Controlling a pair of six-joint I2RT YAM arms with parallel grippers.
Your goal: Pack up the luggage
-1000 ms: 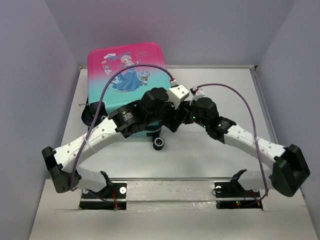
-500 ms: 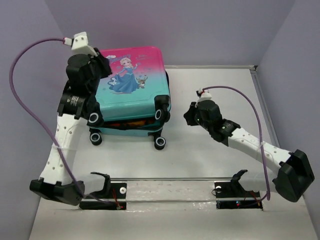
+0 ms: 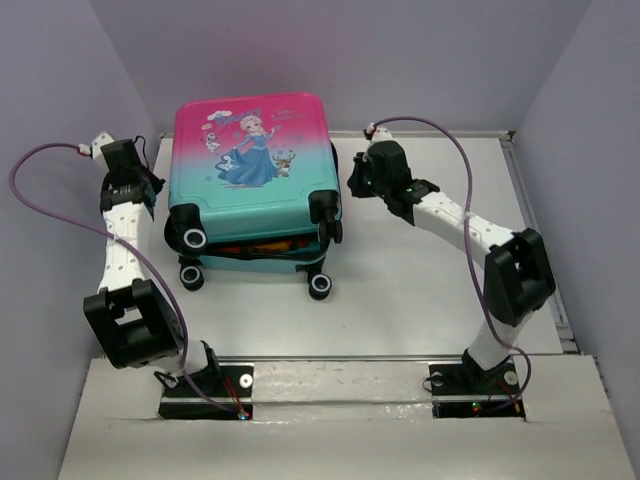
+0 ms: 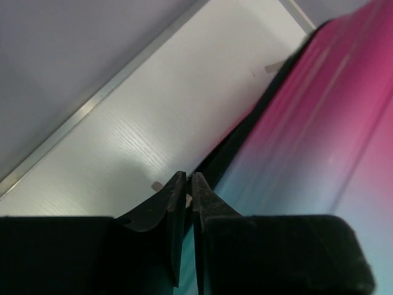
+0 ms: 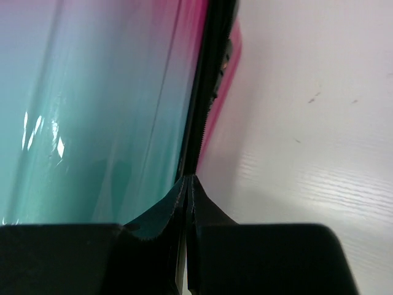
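The luggage (image 3: 250, 150) lies flat on the table, pink-to-teal with a princess print. Its lid is down, with a slit at the wheel end where something orange (image 3: 262, 245) shows. My left gripper (image 3: 150, 190) is well above the table at the case's left side. In the left wrist view its jaws (image 4: 187, 178) are shut to a thin slit beside the dark seam (image 4: 245, 132). My right gripper (image 3: 352, 185) is at the right side. In the right wrist view it (image 5: 189, 179) is shut, with its tips on the black zipper line (image 5: 206, 92). I see nothing held in either.
Black wheels (image 3: 319, 286) stick out at the near end of the case. The white table (image 3: 430, 290) is walled by grey panels, with a metal rail (image 3: 530, 220) on the right. Small tan tape marks (image 4: 273, 66) lie on the table left of the case.
Both arms were over the case's near end a second ago. The left arm swung out to the left side and the right moved toward the far end, and both grippers closed.
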